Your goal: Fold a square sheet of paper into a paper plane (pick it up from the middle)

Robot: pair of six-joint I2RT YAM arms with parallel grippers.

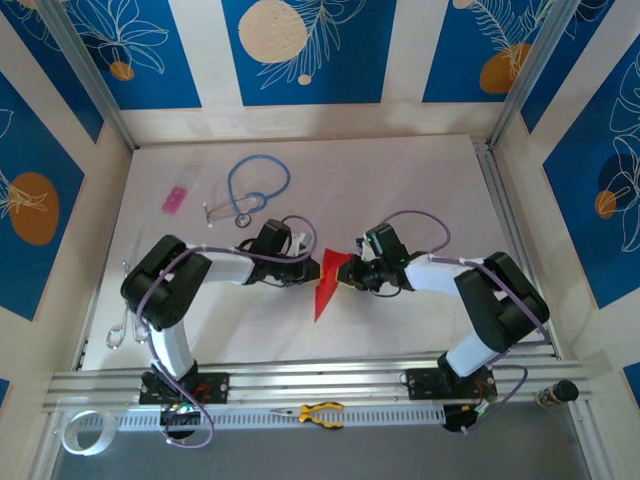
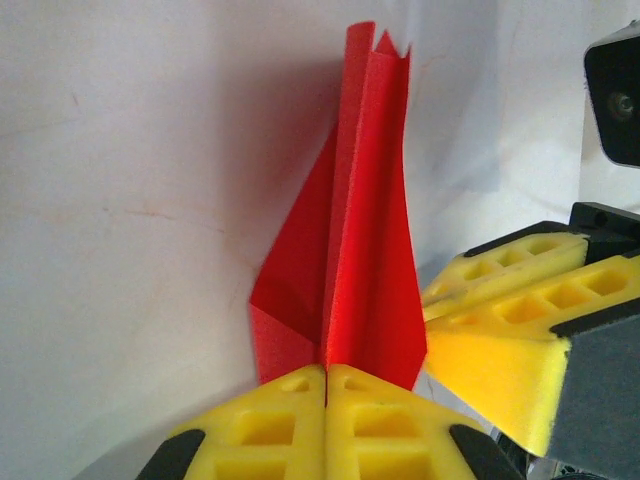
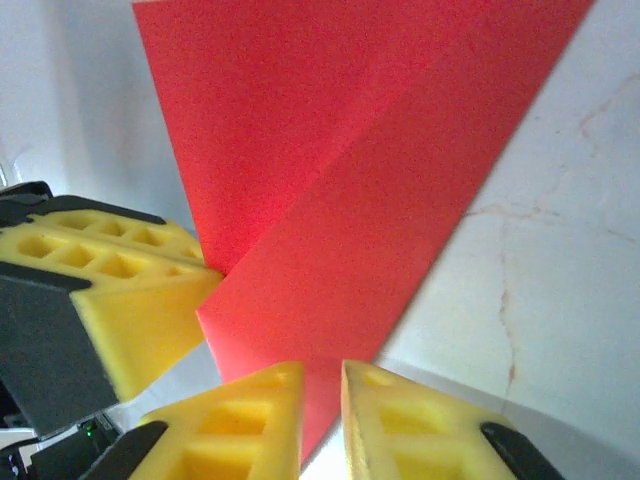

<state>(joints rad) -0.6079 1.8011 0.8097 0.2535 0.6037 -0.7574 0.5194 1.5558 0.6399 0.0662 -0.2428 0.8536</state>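
Note:
The sheet of paper is folded into a slim bright red paper plane (image 1: 326,285) at the table's middle, its sharp tip pointing toward the near edge. My left gripper (image 1: 312,268) comes in from the left, and in the left wrist view this left gripper (image 2: 327,372) is shut on the plane's centre crease (image 2: 365,250), with the wings standing up past the pads. My right gripper (image 1: 350,272) faces it from the right. In the right wrist view the right gripper (image 3: 322,375) is open by a narrow gap, and the flat red wing (image 3: 340,200) lies behind the gap.
A blue stethoscope (image 1: 250,190) and a small pink rectangular item (image 1: 175,199) lie at the back left of the white table (image 1: 420,190). Yellow-handled pliers (image 1: 320,413) and a tape roll (image 1: 85,432) rest on the near rail. Both grippers' yellow fingers (image 2: 500,320) stand close together.

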